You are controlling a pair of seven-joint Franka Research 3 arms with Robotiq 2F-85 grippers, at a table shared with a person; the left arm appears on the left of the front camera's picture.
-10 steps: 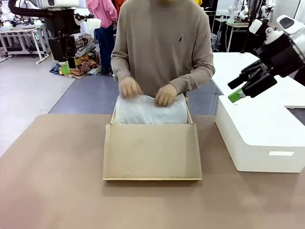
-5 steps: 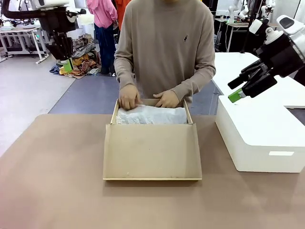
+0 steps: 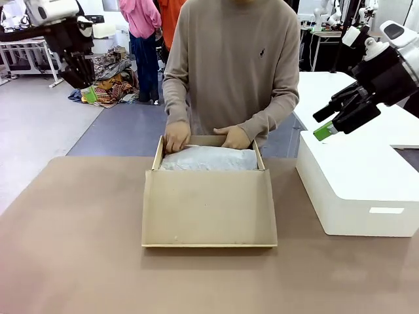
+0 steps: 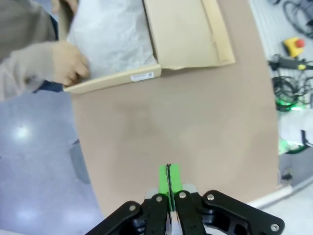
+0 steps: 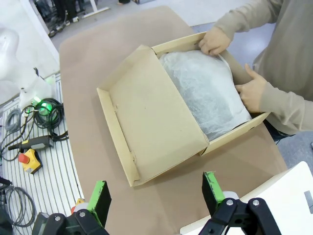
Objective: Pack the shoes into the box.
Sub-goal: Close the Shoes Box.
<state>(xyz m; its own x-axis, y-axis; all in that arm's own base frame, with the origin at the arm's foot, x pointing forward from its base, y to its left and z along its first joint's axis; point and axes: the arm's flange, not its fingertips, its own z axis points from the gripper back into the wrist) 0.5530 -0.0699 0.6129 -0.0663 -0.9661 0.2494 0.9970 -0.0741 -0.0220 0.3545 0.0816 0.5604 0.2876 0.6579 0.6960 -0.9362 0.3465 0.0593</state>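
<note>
Both hang high: my left gripper (image 4: 168, 170) pinched shut, empty; right gripper (image 5: 155, 185) wide, nearer the box (image 3: 209, 209), right of frame.

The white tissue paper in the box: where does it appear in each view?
Front view: tissue paper at centre, behind the lid flap.
Left wrist view: tissue paper top left.
Right wrist view: tissue paper right of centre.
Shared landmark: the lid flap beside it.

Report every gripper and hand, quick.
Left gripper: shut, empty.
Right gripper: open, empty.
Person's right hand: on the tissue paper in the box.
Person's left hand: on the tissue paper too.
</note>
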